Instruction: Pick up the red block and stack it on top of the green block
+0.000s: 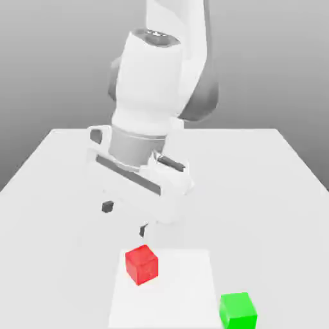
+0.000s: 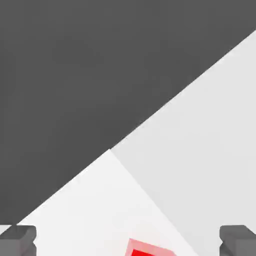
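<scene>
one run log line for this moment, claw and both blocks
claw: open, empty, above table | red block: on table, not gripped | green block: on table, apart from red | stack: not done

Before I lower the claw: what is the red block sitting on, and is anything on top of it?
The red block rests on a lighter white square patch of the table. Its top face is bare; the open claw is above and behind it. Its underside is hidden.
</scene>
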Controlling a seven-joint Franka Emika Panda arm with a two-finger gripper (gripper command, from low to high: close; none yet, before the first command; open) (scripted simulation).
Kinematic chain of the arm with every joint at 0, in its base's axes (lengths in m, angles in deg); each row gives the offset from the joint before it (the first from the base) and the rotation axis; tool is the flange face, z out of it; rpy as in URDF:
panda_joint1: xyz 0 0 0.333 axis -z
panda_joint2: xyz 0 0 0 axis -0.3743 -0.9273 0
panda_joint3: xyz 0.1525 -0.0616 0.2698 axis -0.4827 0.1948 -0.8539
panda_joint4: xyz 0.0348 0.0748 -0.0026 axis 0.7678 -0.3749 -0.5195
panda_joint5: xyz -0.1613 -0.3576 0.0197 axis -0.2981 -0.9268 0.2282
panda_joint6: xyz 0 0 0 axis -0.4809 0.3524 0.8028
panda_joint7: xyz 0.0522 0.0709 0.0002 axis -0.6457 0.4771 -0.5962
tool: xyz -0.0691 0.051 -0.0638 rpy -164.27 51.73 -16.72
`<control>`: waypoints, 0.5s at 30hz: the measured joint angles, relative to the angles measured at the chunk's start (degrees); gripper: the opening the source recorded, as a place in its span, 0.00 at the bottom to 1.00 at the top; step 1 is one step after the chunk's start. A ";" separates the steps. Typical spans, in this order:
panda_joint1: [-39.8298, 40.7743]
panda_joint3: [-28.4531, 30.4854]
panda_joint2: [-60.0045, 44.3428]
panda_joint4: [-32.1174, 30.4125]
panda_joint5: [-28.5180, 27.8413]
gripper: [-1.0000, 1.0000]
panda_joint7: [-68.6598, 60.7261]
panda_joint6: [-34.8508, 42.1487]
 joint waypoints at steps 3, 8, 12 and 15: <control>0.23 0.38 -2.36 -2.17 2.81 0.50 1.43 -2.33; -0.43 0.42 -5.02 -5.78 11.61 0.50 0.93 -6.12; -1.16 0.34 -5.96 -5.68 14.27 0.50 0.41 -7.21; -1.65 0.65 -6.85 -5.04 14.35 0.50 0.53 -7.91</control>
